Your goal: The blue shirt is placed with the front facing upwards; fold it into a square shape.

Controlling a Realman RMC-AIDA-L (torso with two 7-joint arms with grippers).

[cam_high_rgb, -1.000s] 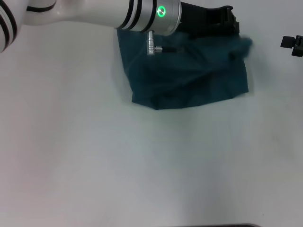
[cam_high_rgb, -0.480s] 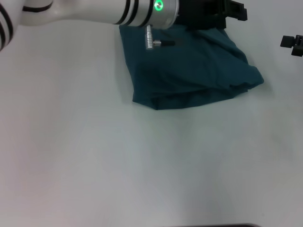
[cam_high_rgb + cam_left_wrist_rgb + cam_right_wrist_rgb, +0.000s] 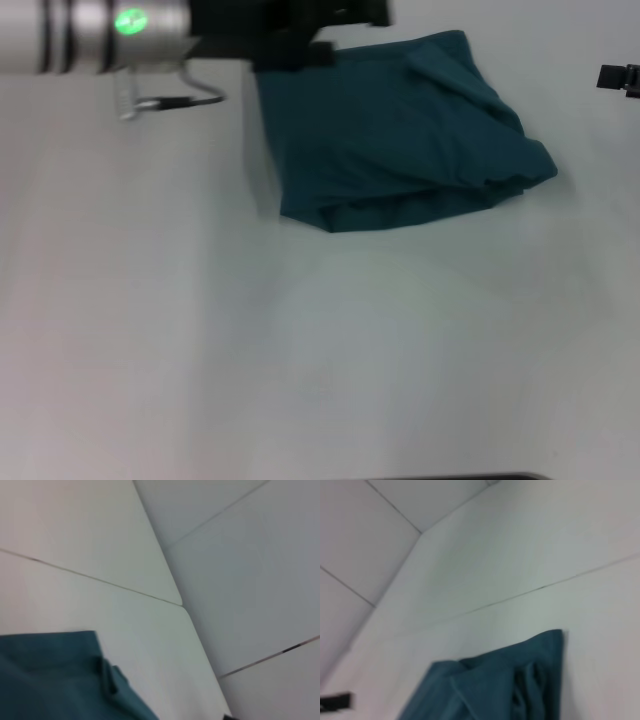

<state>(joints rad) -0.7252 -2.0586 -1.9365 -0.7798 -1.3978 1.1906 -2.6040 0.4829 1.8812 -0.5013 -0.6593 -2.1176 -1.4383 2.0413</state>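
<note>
The blue shirt (image 3: pixel 400 130) lies folded into a rough, thick rectangle at the far middle of the white table (image 3: pixel 300 350). Its back right corner is rumpled and its front right corner sticks out. No letters show on it. My left gripper (image 3: pixel 345 15) hovers by the shirt's far left corner, off the cloth and holding nothing. My right gripper (image 3: pixel 620 78) barely shows at the right edge, well clear of the shirt. The left wrist view catches a shirt corner (image 3: pixel 50 680), and the right wrist view shows the shirt's layered edge (image 3: pixel 495 685).
The left arm's silver wrist with a green light (image 3: pixel 130 22) reaches across the top left. A cable (image 3: pixel 170 100) hangs under it. White table surface spreads in front of the shirt and to both sides.
The left arm has drawn back to the left, off the shirt. The shirt's lifted right part dropped and now lies flat, its corner jutting out.
</note>
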